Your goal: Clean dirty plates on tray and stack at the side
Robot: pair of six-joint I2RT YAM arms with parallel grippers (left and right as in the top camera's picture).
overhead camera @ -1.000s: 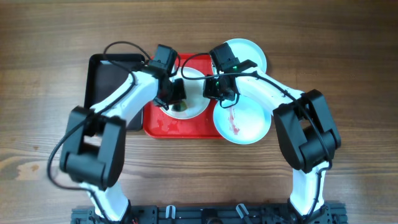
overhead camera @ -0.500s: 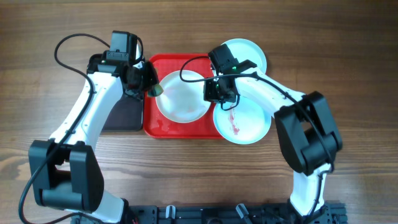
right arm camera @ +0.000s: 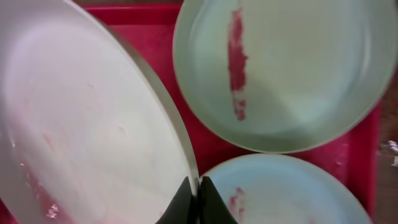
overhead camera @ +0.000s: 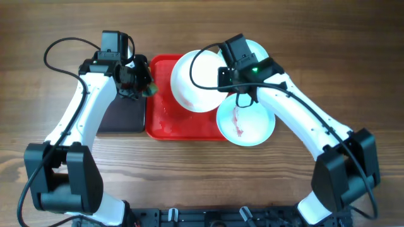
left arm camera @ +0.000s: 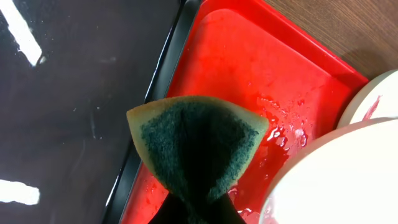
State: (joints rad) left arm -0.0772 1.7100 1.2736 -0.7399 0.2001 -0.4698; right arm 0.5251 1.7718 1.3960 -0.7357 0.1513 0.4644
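**A:** Where is the white plate (overhead camera: 197, 81) sitting?

**B:** It is hanging tilted over the back of the red tray (overhead camera: 183, 125). The right pincer (overhead camera: 228, 77) is pinching its thin rim. It is looking smooth, round and shallow.

**A:** And the others?

**B:** The streaked turquoise plate (overhead camera: 249, 123) is lying flat at the tray's right edge, glossy, with one red-brown stripe. The second turquoise plate (overhead camera: 260, 52) is lying behind it. The right wrist view is showing a long red streak on that one, which the overhead view is not showing.

**A:** What is the left wrist view adding?

**B:** Water is beading on the tray's shiny plastic. The left pincer (overhead camera: 140, 85) is squeezing a sponge (left arm camera: 199, 146), coarse green with a yellow foam edge, over the seam between the red tray and the black tray (overhead camera: 123, 116).

**A:** Underneath?

**B:** A brown wood-grain surface (overhead camera: 50, 25) is carrying everything.
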